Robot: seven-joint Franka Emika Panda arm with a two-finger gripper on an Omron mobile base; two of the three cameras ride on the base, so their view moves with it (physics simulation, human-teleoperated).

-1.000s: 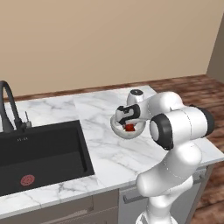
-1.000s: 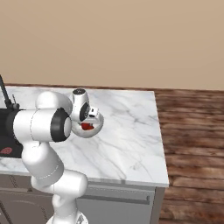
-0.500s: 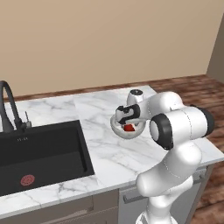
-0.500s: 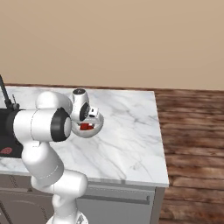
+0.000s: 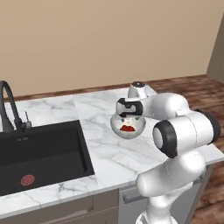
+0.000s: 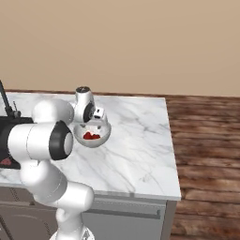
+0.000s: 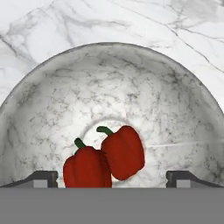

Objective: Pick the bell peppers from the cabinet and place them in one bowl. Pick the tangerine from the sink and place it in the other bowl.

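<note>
The white arm folds forward at its elbow, wrist bent downward; the gripper (image 7: 112, 177) hangs with its fingers (image 7: 41, 177) spread wide, holding nothing.

On the counter (image 5: 105, 144) the bowl (image 7: 175, 109) sits to the right of the sink (image 5: 41, 153). Both bell peppers (image 7: 105, 159) lie in the bowl, touching each other at its bottom. My gripper (image 7: 112, 177) hangs directly above the bowl. The tap (image 5: 11, 107) stands behind the sink.
</note>
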